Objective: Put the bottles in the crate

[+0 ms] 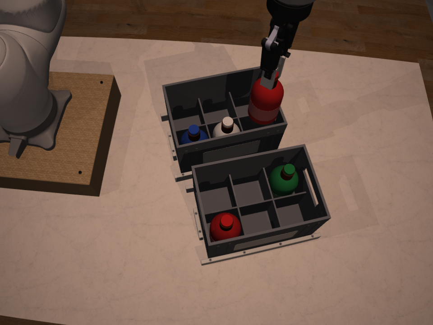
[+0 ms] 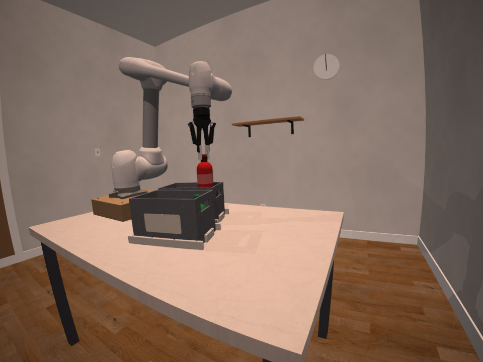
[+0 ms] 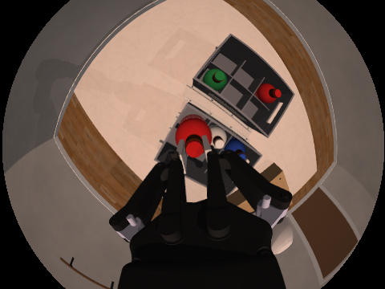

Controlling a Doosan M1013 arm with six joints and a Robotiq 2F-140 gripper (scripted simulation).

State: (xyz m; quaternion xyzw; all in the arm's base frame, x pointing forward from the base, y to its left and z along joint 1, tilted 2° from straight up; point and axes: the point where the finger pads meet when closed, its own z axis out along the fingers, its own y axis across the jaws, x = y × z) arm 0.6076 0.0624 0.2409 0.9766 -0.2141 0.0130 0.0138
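My gripper (image 1: 274, 77) (image 2: 204, 153) (image 3: 194, 144) is shut on the neck of a red bottle (image 1: 266, 99) (image 2: 205, 173) (image 3: 193, 130). The bottle hangs about upright over the right end of the back crate (image 1: 190, 160) (image 2: 220, 199), its base near rim height. A blue bottle (image 1: 193, 138) (image 3: 235, 148) and a white bottle (image 1: 223, 132) (image 3: 217, 135) stand in that crate's front row. The front crate (image 1: 218, 249) (image 2: 189, 218) holds a green bottle (image 1: 282, 182) (image 3: 213, 81), back right, and another red bottle (image 1: 223, 229) (image 3: 265, 93), front left. No pick list is visible.
Low light rails (image 1: 244, 252) (image 2: 165, 242) lie along the crates' feet. The two crates stand close together. The arm's wooden base block (image 1: 82, 140) (image 2: 111, 206) is left of them. A wall shelf (image 2: 269, 121) hangs behind.
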